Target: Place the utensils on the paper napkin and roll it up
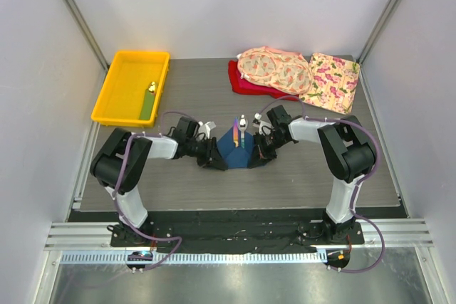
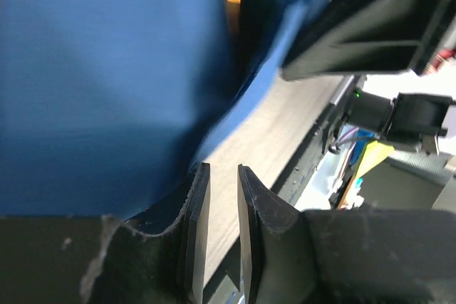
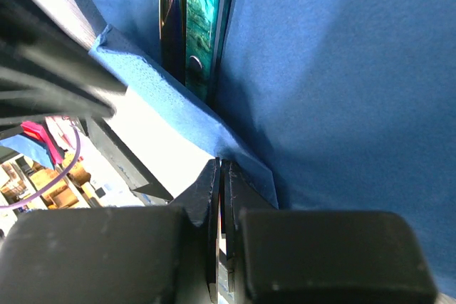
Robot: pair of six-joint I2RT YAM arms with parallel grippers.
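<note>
The dark blue paper napkin (image 1: 235, 149) lies mid-table, its sides lifted up around the utensils (image 1: 241, 132), whose tips stick out at the far end. In the right wrist view a gold-orange handle (image 3: 171, 26) and a green handle (image 3: 203, 26) lie in the napkin's (image 3: 335, 69) fold. My right gripper (image 3: 220, 163) is shut on the napkin's folded edge at its right side (image 1: 258, 150). My left gripper (image 2: 223, 169) is at the napkin's left side (image 1: 211, 156), jaws a little apart with bare table between them. The napkin (image 2: 107, 83) rests against the outside of its left finger.
A yellow tray (image 1: 114, 97) at the back left holds a flat green strip (image 1: 148, 106) and a tiny yellow object (image 1: 152, 87). Two pink floral cloths (image 1: 274, 69) (image 1: 331, 80) and a red cloth (image 1: 239, 82) lie at the back right.
</note>
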